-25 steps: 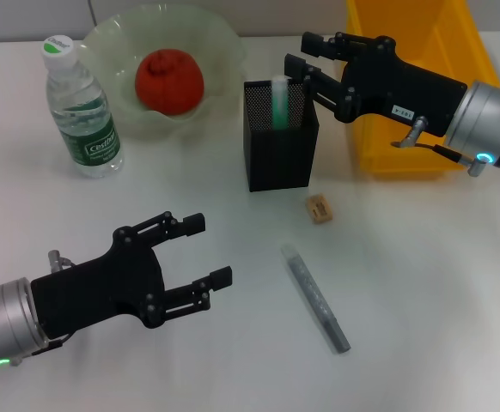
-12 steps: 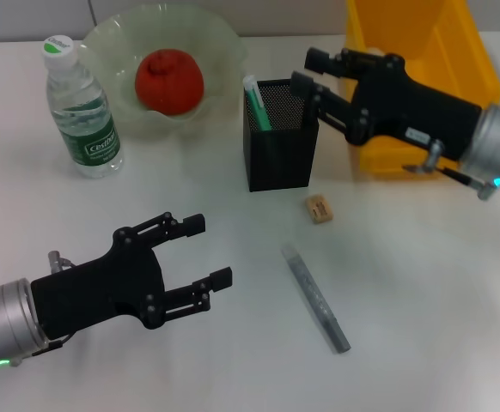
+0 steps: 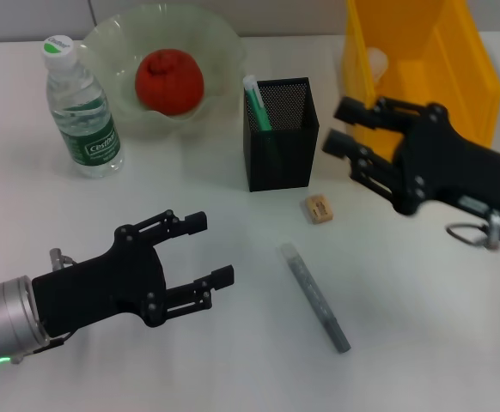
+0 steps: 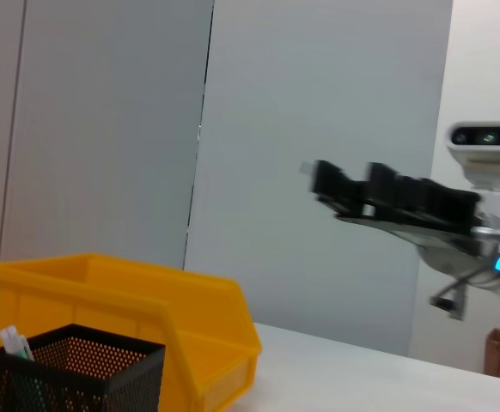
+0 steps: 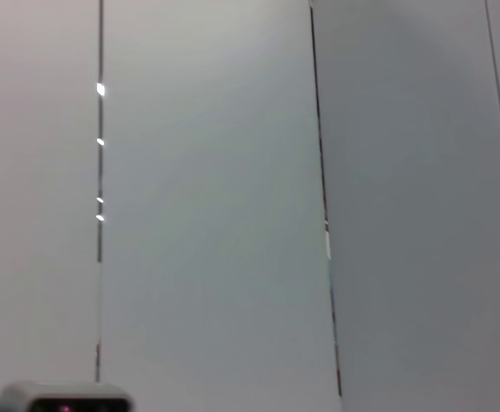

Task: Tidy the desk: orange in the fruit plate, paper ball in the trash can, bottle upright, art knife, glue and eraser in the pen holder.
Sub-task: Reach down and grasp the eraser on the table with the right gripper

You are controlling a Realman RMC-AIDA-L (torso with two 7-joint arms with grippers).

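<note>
White desk fills the head view: the glue stick [image 3: 256, 102] now leans inside the pen holder [image 3: 281, 135], and the right gripper [image 3: 343, 127], fingers apart and empty, has drawn back to 3 o'clock of it, leaving the eraser [image 3: 318, 209] and art knife [image 3: 316, 297] at 6 o'clock. Left gripper [image 3: 203, 250] idles spread at 8 o'clock. Left wrist view shows holder [image 4: 74, 370] before trash can [image 4: 130, 318]; right wrist view shows wall and the top of a camera.

White table [image 3: 422, 326]: eraser [image 3: 319, 209], bottle [image 3: 81, 112], pen holder [image 3: 280, 142].

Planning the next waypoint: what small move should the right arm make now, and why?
Probably pull the right gripper, open and empty, further right, away from the pen holder, since the glue stick is now in it. The left gripper hovers idle, open.
</note>
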